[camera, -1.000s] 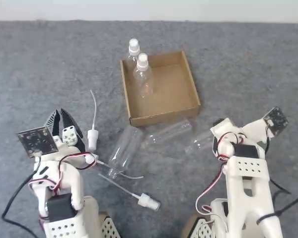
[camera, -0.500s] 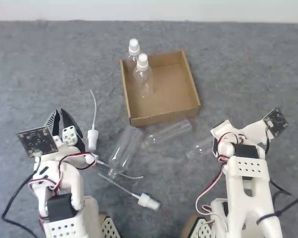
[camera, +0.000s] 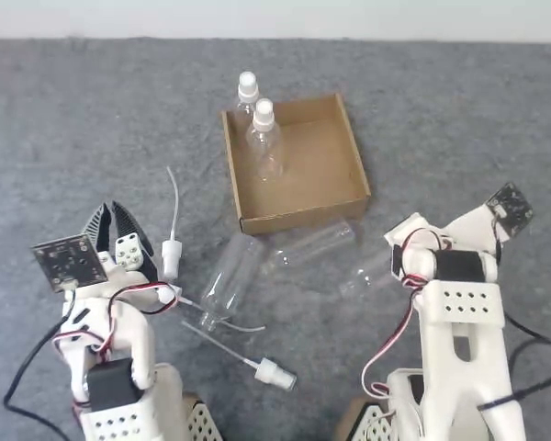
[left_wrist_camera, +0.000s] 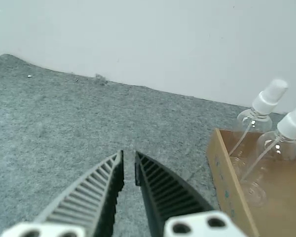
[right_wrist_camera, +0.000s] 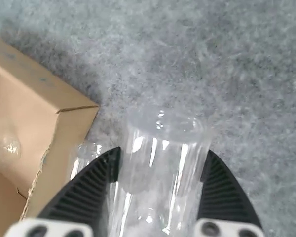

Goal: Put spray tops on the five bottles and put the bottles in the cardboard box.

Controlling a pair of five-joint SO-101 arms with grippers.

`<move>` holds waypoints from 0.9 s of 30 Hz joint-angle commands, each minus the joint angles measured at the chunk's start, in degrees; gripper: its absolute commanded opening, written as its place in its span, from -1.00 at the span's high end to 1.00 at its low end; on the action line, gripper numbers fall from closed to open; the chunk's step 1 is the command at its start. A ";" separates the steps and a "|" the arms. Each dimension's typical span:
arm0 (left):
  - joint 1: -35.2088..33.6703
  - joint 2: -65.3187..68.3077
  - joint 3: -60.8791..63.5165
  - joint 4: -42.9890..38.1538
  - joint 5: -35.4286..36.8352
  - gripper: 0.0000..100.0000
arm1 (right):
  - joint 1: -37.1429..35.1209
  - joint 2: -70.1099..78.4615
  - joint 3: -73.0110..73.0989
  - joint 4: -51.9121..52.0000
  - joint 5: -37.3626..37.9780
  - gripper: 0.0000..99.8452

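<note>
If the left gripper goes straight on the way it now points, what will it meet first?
Probably only the bare carpet, then the wall behind it; depth is hard to judge. The box lies off to one side of that line.

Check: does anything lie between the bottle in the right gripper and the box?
Yes. A second bottle lies along the box's near wall, between it and the bottle at the right gripper.
</note>
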State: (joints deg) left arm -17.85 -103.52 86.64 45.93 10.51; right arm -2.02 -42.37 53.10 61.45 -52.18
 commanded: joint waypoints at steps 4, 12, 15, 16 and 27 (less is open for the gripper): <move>-0.44 -0.44 -0.66 -2.02 0.26 0.91 | -1.10 -1.89 -3.52 0.40 1.67 0.44; -0.44 -0.44 -0.66 -2.02 0.26 0.91 | -1.10 -1.98 -3.52 0.04 1.85 0.48; -0.44 -0.44 -0.66 -2.02 0.26 0.91 | -1.10 -2.59 -4.04 0.48 1.93 0.49; -0.44 -0.44 -0.66 -2.02 0.26 0.91 | -1.10 -2.59 -4.48 0.57 2.02 0.49; -0.44 -0.44 -0.66 -2.02 0.26 0.91 | -1.98 -2.59 -15.47 15.08 21.36 0.65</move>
State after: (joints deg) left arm -18.02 -103.52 86.64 45.93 10.51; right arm -3.69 -42.46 43.34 72.79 -38.11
